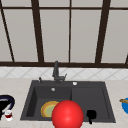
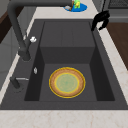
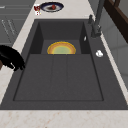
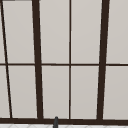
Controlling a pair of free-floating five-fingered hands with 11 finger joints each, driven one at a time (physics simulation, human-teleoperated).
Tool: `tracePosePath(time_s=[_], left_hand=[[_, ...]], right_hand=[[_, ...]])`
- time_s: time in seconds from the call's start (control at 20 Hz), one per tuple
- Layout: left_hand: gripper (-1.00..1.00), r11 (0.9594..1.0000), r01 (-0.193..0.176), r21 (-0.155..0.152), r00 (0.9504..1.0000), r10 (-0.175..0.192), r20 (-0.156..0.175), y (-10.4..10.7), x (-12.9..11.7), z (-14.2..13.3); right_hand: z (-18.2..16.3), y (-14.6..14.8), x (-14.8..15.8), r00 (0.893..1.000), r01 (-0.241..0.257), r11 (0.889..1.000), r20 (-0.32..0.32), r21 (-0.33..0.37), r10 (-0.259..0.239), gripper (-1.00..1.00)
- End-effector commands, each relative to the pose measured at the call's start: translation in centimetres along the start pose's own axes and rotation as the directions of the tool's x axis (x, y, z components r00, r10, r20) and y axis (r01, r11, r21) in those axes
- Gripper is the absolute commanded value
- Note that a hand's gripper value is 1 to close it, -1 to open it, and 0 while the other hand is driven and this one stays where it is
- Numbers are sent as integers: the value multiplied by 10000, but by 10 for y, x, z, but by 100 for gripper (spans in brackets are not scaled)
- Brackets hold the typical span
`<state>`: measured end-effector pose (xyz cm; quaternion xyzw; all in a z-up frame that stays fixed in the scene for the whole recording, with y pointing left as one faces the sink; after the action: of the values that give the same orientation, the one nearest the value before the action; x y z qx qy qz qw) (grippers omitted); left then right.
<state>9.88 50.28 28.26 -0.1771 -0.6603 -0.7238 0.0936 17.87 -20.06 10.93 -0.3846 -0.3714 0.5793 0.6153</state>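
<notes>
A red ball (image 1: 67, 114) is sitting closest to the lens. Just beside it, the right robot hand (image 1: 91, 114) is hanging over the front rim of the sink (image 1: 107, 100), its fingers curling down loosely and holding nothing. Farther in, a yellow plate (image 2: 67, 82) is lying flat on the basin floor. It is probably stiff, slippery and breakable, and best pinched at its rim. The faucet (image 1: 56, 71) is standing behind.

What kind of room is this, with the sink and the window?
Most likely a kitchen: a dark sink set in a pale counter, a tall tap under a big window, and a plate in the basin.
</notes>
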Motion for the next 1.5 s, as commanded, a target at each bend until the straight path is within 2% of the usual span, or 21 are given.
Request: tracePosePath(time_s=[0.0,0.15,0.35,0.4,0.45,0.5,0.65,0.75,0.95,1.0,1.2,1.45], left_hand=[[-100,9974,-607,-382,9969,586,-523,-11,-23,1],[-100,9956,-799,-486,9965,785,-289,-19,-45,2],[-100,9950,-717,-693,9970,694,-353,-36,-53,-10],[-100,9959,-693,-583,9973,676,-299,-40,-53,-7],[-100,9971,-709,-259,9974,706,-152,-41,-53,-4],[-100,9962,-861,-126,9963,862,40,-45,-55,0],[-100,9959,-888,-155,9960,888,-37,-52,-57,-5],[-100,9907,-1345,-208,9909,1343,-88,-54,-65,-5],[-100,9817,-1904,-44,9817,1904,-5,-60,-79,-4],[-100,9775,-2107,-107,9775,2106,-92,-62,-83,-4],[-100,9623,-2720,-1,9623,2720,-78,-67,-98,-3],[-100,9401,-3406,152,9402,3405,106,-77,-118,6]], right_hand=[[0,0,0,10000,0,10000,0,0,0,0],[0,0,0,10000,0,10000,0,0,0,0],[0,0,0,10000,0,10000,0,0,0,0],[0,0,0,10000,0,10000,0,0,0,0],[0,0,0,10000,0,10000,0,0,0,0],[0,0,0,10000,0,10000,0,0,0,0],[0,0,0,10000,0,10000,0,0,0,0],[0,0,0,10000,0,10000,0,0,0,0],[0,0,0,10000,0,10000,0,0,0,0],[0,0,0,10000,0,10000,0,0,0,0],[0,0,0,10000,0,10000,0,0,0,0],[0,0,0,10000,0,10000,0,0,0,0]])
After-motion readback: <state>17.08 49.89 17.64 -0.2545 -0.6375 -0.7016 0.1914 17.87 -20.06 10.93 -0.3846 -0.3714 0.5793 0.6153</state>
